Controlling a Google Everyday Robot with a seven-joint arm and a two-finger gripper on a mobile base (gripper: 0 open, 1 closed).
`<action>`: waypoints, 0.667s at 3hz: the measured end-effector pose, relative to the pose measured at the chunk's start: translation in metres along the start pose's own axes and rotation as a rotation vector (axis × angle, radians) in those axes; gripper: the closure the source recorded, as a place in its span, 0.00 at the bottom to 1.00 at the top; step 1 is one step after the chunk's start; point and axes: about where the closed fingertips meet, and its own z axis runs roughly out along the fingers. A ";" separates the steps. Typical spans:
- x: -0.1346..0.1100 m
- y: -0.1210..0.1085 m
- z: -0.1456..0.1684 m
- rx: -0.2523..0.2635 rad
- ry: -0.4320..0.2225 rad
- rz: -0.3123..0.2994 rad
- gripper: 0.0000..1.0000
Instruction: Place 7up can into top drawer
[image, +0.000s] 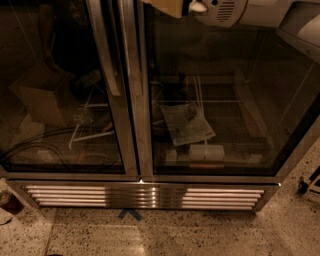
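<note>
Only the tan lower part of my gripper (167, 6) shows, at the very top edge in the camera view, joined to the white arm (235, 10) that runs off to the upper right. It hangs in front of the upper part of a glass door. The 7up can is out of view. The top drawer is out of view too.
A two-door glass-front cooler fills the view, with a vertical handle (107, 55) and a steel grille (145, 196) at its base. Inside lie a printed sheet (187, 124), a white box (206, 151) and a cardboard box (42, 102). A blue tape mark (130, 214) sits on the speckled floor.
</note>
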 end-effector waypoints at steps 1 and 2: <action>0.000 0.000 0.000 0.000 0.000 0.000 1.00; 0.000 0.000 0.000 0.000 0.000 0.000 1.00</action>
